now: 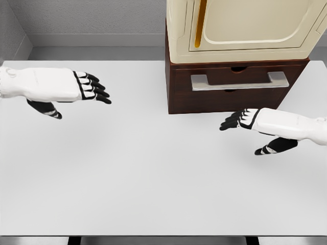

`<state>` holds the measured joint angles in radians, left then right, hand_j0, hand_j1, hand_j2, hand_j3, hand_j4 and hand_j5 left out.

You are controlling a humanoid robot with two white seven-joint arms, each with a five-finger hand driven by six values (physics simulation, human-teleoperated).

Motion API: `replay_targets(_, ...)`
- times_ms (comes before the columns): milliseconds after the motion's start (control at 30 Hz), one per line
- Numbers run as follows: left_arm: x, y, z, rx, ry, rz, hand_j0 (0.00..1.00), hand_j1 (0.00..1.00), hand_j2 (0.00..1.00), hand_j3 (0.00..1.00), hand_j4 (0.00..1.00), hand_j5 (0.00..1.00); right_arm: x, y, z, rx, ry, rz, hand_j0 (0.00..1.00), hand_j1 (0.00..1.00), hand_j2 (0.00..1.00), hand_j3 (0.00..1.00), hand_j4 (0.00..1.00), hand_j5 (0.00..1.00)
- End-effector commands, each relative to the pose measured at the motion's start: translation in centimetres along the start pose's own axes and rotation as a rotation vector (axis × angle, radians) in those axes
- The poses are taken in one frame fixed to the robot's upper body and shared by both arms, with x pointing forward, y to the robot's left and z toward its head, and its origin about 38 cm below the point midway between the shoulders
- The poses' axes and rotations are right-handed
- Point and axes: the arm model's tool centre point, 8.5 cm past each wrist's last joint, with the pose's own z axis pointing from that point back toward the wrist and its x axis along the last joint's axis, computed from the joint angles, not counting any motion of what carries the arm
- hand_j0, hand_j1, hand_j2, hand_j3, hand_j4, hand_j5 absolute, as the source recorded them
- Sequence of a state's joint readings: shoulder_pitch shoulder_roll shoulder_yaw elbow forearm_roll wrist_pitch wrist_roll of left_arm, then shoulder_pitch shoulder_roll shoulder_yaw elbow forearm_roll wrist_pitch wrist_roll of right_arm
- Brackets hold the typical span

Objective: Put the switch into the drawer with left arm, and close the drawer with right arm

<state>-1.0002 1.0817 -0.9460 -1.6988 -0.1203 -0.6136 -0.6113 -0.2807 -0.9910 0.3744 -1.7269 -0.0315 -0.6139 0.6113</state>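
Risk here lies chiefly in what we cannot find: no switch shows anywhere on the white table (153, 178), so we judge the left hand (76, 88) has nothing to aim for — any reach would be blind, and the item may sit hidden behind the cabinet or out of frame. Our left hand hovers over the table's far left, fingers extended side by side and holding nothing; our right hand (250, 121) hangs just in front of the dark wooden drawer unit (235, 89), fingers likewise straight and empty, thumb dropped below. The drawer looks shut already, its metal handle (239, 80) flush against the front, so a push from the right hand would only shove the unit backward and perhaps rock the cream appliance (245, 28) on top — the drawer would need opening first. We count two hands, one drawer unit with one handle, one appliance, one table, no switch.
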Motion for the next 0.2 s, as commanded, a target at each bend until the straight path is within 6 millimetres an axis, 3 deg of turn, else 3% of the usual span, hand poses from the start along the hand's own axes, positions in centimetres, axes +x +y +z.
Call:
replay_targets(0,0.22,-0.02,-0.43,0.002,-0.013,0.004,1.0,1.0,1.0,1.0,1.0,1.0,0.05,-0.08,0.02,-0.004,-0.002,-0.006,1.0,1.0,1.0,1.0,1.0,1.0)
replay_targets(167,0.11,-0.19,-0.43,-0.002,-0.009,0.006,1.0,1.0,1.0,1.0,1.0,1.0,0.03,0.42,0.04,0.003,-0.001,-0.017,1.0,1.0,1.0,1.0,1.0,1.0)
